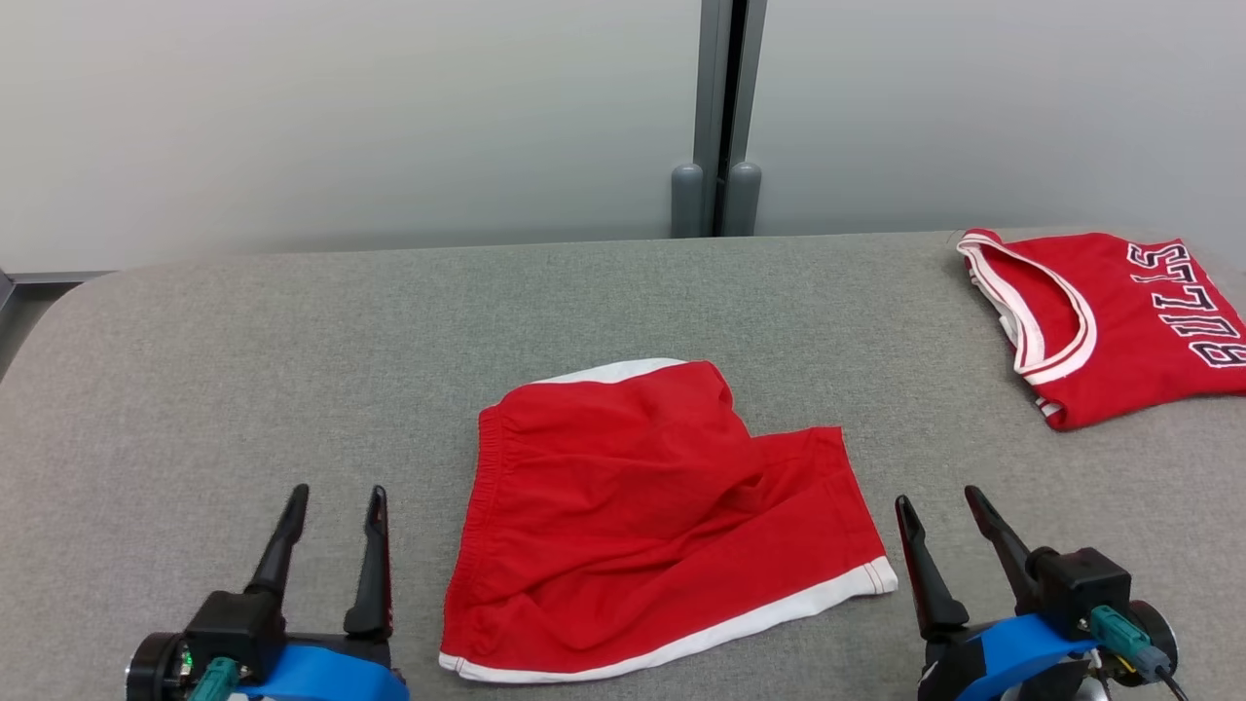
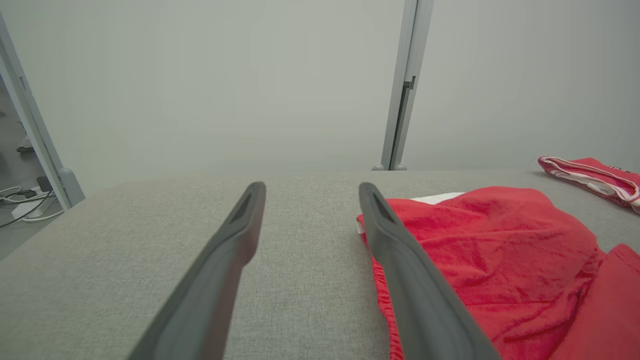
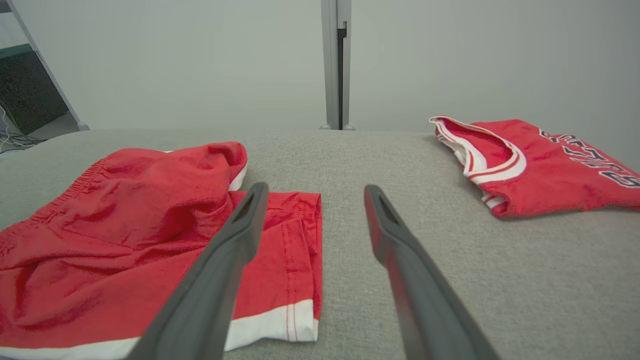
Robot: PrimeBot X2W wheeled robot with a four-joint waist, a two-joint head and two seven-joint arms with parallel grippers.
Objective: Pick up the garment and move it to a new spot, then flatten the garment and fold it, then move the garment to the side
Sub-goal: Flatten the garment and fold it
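The garment (image 1: 652, 516) is a pair of red shorts with white trim, lying rumpled and partly folded over itself in the middle of the grey table (image 1: 292, 370). The left wrist view shows the garment (image 2: 500, 260) to the right of my fingers, and the right wrist view shows the garment (image 3: 125, 235) to their left. My left gripper (image 1: 336, 495) stands open at the lower left, just left of the shorts' waistband, holding nothing. My right gripper (image 1: 939, 497) stands open at the lower right, just beyond the white-trimmed leg hem, also holding nothing.
A folded red jersey (image 1: 1119, 321) with white trim and dark lettering lies at the table's far right; the same jersey (image 3: 530, 165) appears ahead in the right wrist view. A grey wall with a vertical post (image 1: 718, 117) stands behind the table. The table's rounded left edge (image 1: 39, 321) drops away.
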